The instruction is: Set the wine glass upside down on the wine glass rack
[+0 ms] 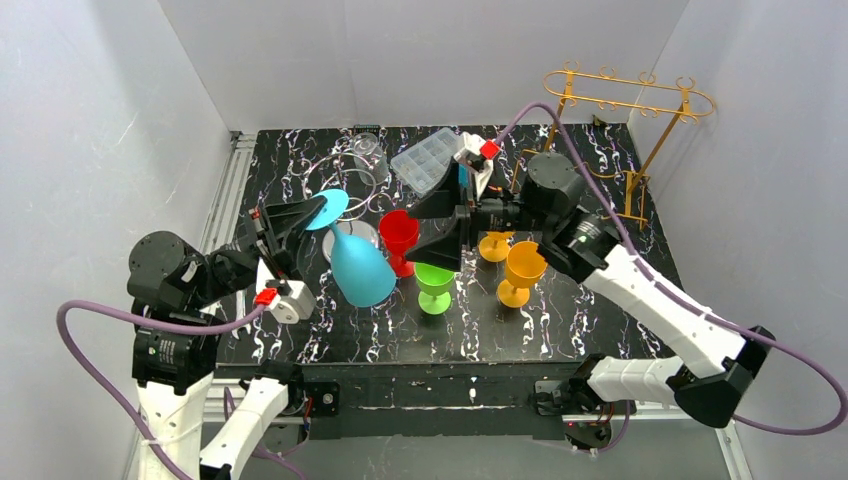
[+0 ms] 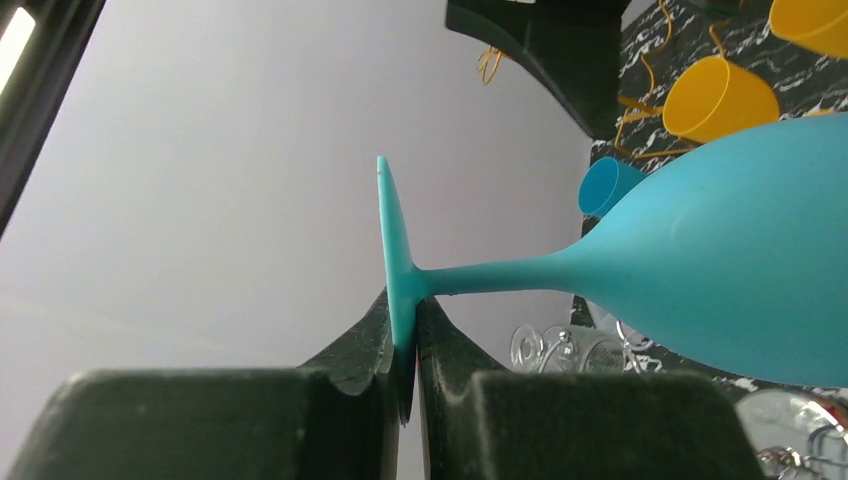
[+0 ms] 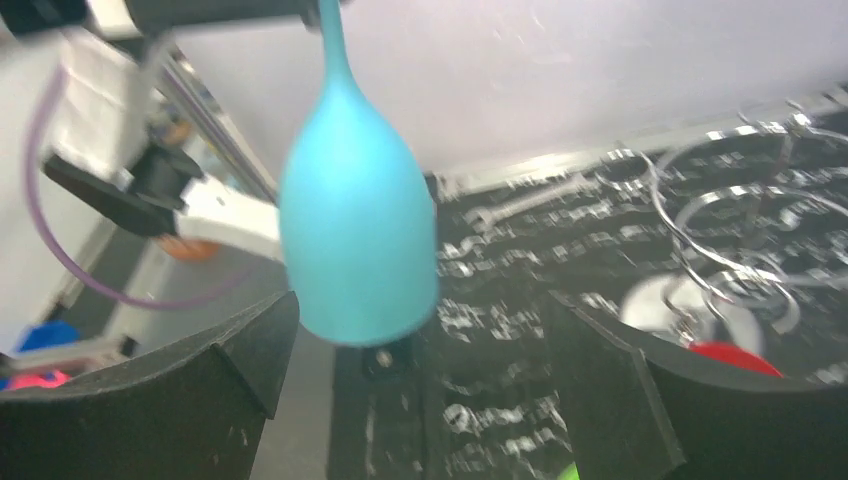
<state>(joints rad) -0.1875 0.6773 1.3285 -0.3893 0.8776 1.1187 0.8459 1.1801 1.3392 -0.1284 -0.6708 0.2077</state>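
Wine glasses: two blue, one red, one green, two orange.

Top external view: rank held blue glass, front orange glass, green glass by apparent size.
1. blue glass, held up nearer the camera.
2. front orange glass.
3. green glass, a close call: the right fingers cover part of its rim.

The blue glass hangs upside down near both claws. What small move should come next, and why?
Probably the right claw should move in and close on the bowl, to take the glass over. It stands open and grips nothing, with the blue wine glass close in front of it. The left claw is shut on the glass's foot, so the left arm alone carries it.
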